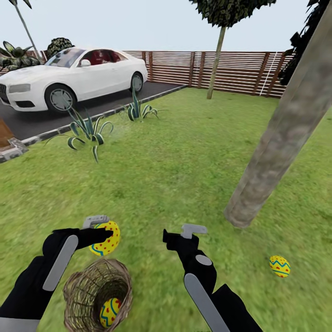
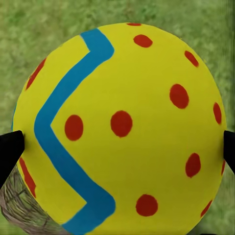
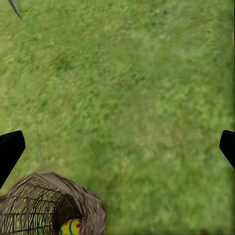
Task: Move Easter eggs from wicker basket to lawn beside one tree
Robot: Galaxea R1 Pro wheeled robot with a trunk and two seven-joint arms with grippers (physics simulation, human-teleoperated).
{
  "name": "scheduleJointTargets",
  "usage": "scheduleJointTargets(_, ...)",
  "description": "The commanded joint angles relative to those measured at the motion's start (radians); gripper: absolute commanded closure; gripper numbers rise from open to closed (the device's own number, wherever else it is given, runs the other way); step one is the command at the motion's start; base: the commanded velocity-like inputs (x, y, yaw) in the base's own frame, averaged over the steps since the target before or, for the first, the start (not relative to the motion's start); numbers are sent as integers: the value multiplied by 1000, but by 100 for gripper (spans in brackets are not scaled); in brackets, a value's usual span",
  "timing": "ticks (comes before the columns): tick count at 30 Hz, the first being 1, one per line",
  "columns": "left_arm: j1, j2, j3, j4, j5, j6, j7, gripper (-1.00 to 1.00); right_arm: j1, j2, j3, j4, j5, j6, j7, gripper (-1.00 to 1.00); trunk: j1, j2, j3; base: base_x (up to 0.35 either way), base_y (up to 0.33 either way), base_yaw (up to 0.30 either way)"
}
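My left gripper (image 1: 102, 234) is shut on a yellow Easter egg (image 1: 106, 238) with blue zigzag and red dots, held just above the far rim of the wicker basket (image 1: 76, 288). That egg (image 2: 120, 129) sits between the black fingertips (image 2: 10, 147) in the left wrist view. A second egg (image 1: 109, 312) lies inside the basket; its top peeks out (image 3: 71, 227) of the basket (image 3: 44, 203) in the right wrist view. A third egg (image 1: 280, 266) rests on the lawn (image 1: 184, 152) near the foot of the thick tree trunk (image 1: 281, 133). My right gripper (image 1: 182, 233) is open over bare grass.
A white car (image 1: 69, 76) stands on the dark driveway (image 1: 106, 103) at the back left, edged by a kerb and two spiky plants (image 1: 87, 129). A thin-trunked tree (image 1: 216, 62) stands before the slatted fence (image 1: 221, 71).
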Motion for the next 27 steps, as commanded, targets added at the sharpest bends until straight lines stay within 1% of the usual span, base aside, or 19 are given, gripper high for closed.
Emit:
scheduleJointTargets(1, -1, 1, -2, -1, 10, 3, 11, 100, -1, 0, 2, -1, -7, 3, -9, -100, 1, -2, -1, 0, 0, -273)
scheduleJointTargets(8, -1, 1, -4, -2, 10, 3, 11, 100, -1, 0, 2, -1, -7, 3, -9, -100, 1, -2, 3, 0, -4, -273)
scheduleJointTargets(10, -1, 1, -4, -2, 10, 3, 14, 100, -1, 0, 2, -1, -7, 3, -9, -100, 1, -2, 4, 0, -128, -273)
scheduleJointTargets(13, -1, 1, -4, -1, 10, -2, 40, 100, -1, 0, 2, -1, -7, 3, -9, -100, 1, -2, 6, 0, -225, -273)
scheduleJointTargets(16, -2, 0, -4, -1, 10, -5, 53, 100, -1, 0, 2, -1, -7, 3, -9, -100, 1, -2, 7, 0, -265, -273)
scheduleJointTargets(27, -3, 0, -4, -1, 11, -6, 57, 100, -1, -1, 0, -1, -7, 3, -8, -100, 1, -2, 14, 0, -277, -273)
